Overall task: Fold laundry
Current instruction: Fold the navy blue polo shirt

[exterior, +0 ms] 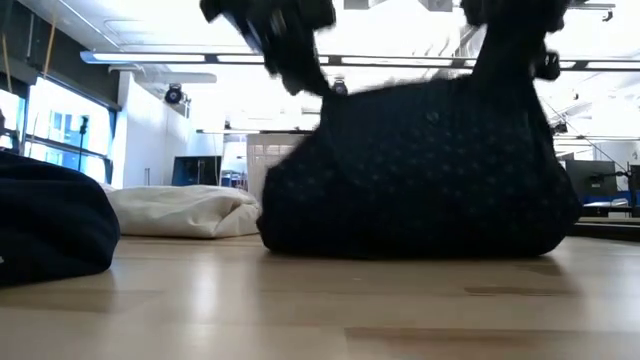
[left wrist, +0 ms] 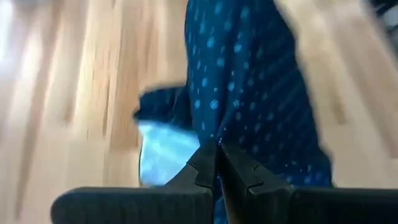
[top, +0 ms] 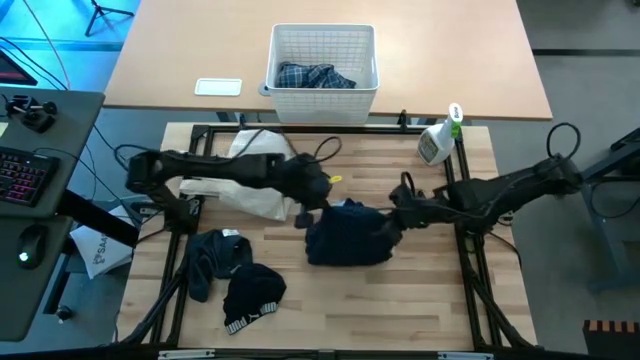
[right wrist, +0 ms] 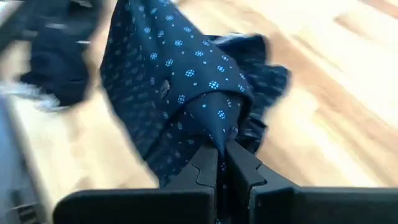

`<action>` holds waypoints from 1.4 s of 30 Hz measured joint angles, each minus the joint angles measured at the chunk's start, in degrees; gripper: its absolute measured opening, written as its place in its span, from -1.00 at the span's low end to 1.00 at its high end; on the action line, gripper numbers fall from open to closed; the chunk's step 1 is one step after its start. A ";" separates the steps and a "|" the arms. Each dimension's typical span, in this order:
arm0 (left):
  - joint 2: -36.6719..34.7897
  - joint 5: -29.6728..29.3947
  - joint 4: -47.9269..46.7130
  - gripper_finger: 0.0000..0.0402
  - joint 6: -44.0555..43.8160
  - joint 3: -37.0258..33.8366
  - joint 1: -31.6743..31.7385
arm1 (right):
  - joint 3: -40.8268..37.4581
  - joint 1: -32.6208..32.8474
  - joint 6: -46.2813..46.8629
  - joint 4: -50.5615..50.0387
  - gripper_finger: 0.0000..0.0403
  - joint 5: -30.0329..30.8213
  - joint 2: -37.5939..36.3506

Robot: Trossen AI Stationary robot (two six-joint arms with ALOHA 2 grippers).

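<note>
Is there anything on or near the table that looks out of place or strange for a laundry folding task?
A spray bottle stands at the table's far right edge, unrelated to folding. Otherwise nothing odd: both tools, left and right, are shut on the navy dotted shirt.

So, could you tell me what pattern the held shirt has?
Navy shirt with tiny pale dots; right wrist view.

Ceiling strip lights glowing overhead — windows letting in daylight at far left. Pale wood tabletop lying below; second desk standing behind; keyboard glowing alongside.
</note>
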 joint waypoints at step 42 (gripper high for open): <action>-8.46 1.42 -36.94 -0.92 -18.58 -6.29 -0.97 | 0.00 -17.28 -11.68 36.32 -0.47 -12.77 17.23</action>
